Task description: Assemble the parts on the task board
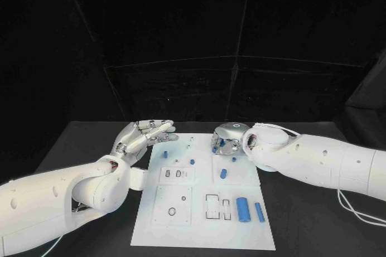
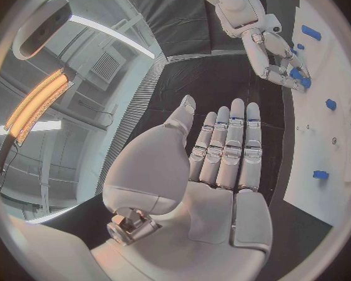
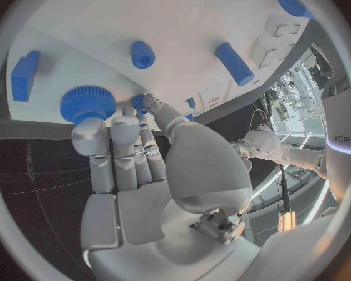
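Note:
The white task board (image 1: pixel 201 232) lies in the middle of the black table, with blue parts on it. My left hand (image 1: pixel 145 135) hovers by its far left corner with flat, spread fingers (image 2: pixel 226 147) and holds nothing. My right hand (image 1: pixel 227 139) is over the board's far edge. Its fingertips (image 3: pixel 90 131) touch the rim of a blue gear (image 3: pixel 87 102). A small blue piece (image 3: pixel 137 100) sits between its thumb and nearest finger; I cannot tell whether it is pinched. A blue peg (image 3: pixel 143 54) and a blue cylinder (image 3: pixel 235 64) lie nearer to me than the gear.
Two blue cylinders (image 1: pixel 243 208) lie side by side at the board's near right. A short blue piece (image 1: pixel 167 154) sits near the board's left edge, and another (image 1: pixel 224 172) lies mid-board. Several empty slots (image 1: pixel 211 207) mark the board. Bare black table surrounds it.

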Controlling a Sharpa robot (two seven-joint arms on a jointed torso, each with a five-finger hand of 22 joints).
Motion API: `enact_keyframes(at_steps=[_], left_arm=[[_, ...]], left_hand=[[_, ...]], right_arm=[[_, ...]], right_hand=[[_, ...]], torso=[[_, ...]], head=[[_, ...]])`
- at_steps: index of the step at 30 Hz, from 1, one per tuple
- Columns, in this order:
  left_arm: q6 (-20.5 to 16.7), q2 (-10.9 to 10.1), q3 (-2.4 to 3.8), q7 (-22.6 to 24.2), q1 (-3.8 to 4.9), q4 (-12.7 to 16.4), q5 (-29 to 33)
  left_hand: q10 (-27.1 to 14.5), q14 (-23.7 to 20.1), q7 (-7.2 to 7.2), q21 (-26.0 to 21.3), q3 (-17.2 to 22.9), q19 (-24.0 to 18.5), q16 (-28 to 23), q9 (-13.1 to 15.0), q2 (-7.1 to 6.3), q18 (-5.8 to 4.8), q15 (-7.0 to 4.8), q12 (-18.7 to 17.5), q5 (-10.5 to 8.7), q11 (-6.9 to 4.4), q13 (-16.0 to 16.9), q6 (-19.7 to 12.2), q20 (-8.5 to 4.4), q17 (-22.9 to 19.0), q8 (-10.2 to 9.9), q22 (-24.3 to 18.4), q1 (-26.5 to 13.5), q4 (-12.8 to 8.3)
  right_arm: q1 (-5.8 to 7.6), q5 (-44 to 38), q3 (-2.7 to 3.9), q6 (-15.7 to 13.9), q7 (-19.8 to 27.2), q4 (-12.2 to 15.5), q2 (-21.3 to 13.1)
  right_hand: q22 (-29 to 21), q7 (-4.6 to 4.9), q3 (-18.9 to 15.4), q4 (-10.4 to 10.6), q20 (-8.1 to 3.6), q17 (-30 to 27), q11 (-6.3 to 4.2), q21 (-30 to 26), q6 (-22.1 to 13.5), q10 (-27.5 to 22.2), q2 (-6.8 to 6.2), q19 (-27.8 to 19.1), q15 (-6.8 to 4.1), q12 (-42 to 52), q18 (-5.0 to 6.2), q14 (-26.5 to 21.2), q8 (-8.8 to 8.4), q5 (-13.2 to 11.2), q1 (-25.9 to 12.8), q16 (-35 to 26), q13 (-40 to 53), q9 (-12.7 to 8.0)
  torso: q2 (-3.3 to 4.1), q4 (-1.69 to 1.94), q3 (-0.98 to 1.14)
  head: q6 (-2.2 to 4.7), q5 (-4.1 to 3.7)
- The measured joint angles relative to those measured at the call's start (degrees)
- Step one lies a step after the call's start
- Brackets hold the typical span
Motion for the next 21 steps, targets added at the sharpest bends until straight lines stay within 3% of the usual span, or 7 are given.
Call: enact_keyframes(at_steps=[6,7,9,14,19,21], left_arm=[[0.07,0.08,0.00,0.00,0.02,-0.13,-0.01],[0.09,0.09,0.00,0.00,0.02,-0.15,-0.01],[0.12,0.12,0.00,0.00,0.04,-0.20,-0.01],[0.21,0.19,0.00,0.00,0.05,-0.28,-0.02],[0.26,0.20,0.00,0.00,0.09,-0.33,-0.02],[0.28,0.20,0.00,0.00,0.10,-0.38,-0.02]], left_hand=[[0.00,0.00,0.00,0.00,0.00,0.00,0.00,0.00,0.00,0.00,0.00,-0.22,0.00,0.00,0.00,0.00,0.00,-0.01,-0.26,0.00,0.00,0.00],[0.00,0.00,0.00,0.00,0.00,0.00,0.00,0.01,0.00,0.00,0.00,-0.22,0.00,0.00,0.00,0.00,0.00,-0.01,-0.26,0.00,0.00,0.00],[0.00,0.20,0.00,0.00,0.16,0.00,0.00,-0.03,0.00,0.00,0.20,-0.22,0.00,0.00,-0.01,0.00,0.00,-0.01,-0.26,-0.06,0.00,-0.15],[0.00,0.21,0.00,0.00,0.16,0.00,0.00,-0.05,0.00,0.00,0.21,-0.22,0.00,0.00,-0.04,0.00,0.00,-0.01,-0.25,-0.06,0.00,-0.15],[0.00,0.21,0.00,0.00,0.16,0.00,-0.29,-0.04,0.00,0.00,0.21,-0.55,0.00,0.00,-0.04,0.00,0.00,-0.01,-0.25,-0.06,0.00,-0.15],[0.00,0.21,0.00,0.00,0.16,0.00,-0.29,-0.04,0.00,-0.01,0.21,-0.56,0.00,0.00,-0.04,0.00,0.00,-0.01,-0.25,-0.06,0.00,-0.15]], right_arm=[[0.00,-0.02,0.00,0.37,-0.11,-0.30,0.31],[0.00,-0.03,0.00,0.41,-0.13,-0.34,0.35],[0.01,-0.03,0.01,0.47,-0.16,-0.42,0.44],[0.03,-0.04,0.02,0.50,-0.29,-0.62,0.69],[0.03,-0.06,0.03,-0.17,-0.38,-0.46,0.66],[0.03,-0.06,0.05,-0.97,-0.38,-0.04,0.47]], right_hand=[[1.41,-0.13,0.95,0.18,-0.02,1.46,-0.11,1.01,0.70,0.72,-0.07,0.61,0.00,0.00,0.01,0.00,0.00,0.00,-0.53,1.57,0.00,0.00],[1.78,-0.14,1.20,0.29,0.04,1.86,-0.27,1.09,0.86,0.88,-0.03,0.67,0.00,0.00,-0.72,0.00,0.00,-0.21,-0.56,2.03,0.00,0.00],[2.60,-0.39,1.90,0.39,-0.07,2.70,-0.34,1.75,1.52,1.62,0.22,1.16,0.00,0.00,-0.90,0.00,0.00,-0.41,-0.82,2.89,0.01,0.05],[4.98,-0.69,4.33,0.51,-0.41,4.86,-0.91,3.06,3.22,3.41,0.81,2.26,0.00,-0.01,-0.91,0.00,0.38,-3.40,-0.60,5.14,0.14,0.20],[6.83,-1.19,6.16,0.67,-0.76,5.96,-1.43,4.30,4.73,5.16,1.10,3.18,-0.22,0.39,-0.97,-0.22,0.87,-3.87,-0.45,6.41,0.27,0.22],[7.60,-1.52,6.65,0.66,-0.82,6.39,-1.60,4.73,5.08,5.69,1.08,3.69,-0.22,0.39,-1.80,-0.22,1.07,-3.89,-0.43,6.83,0.30,0.28]], torso=[[0.03,-0.01,0.06],[0.04,-0.01,0.07],[0.04,-0.03,0.09],[0.07,-0.03,0.09],[0.08,-0.04,0.11],[0.08,-0.07,0.13]], head=[[-0.27,0.01],[-0.30,0.01],[-0.35,-0.03],[-0.41,-0.08],[-0.46,-0.07],[-0.49,0.05]])
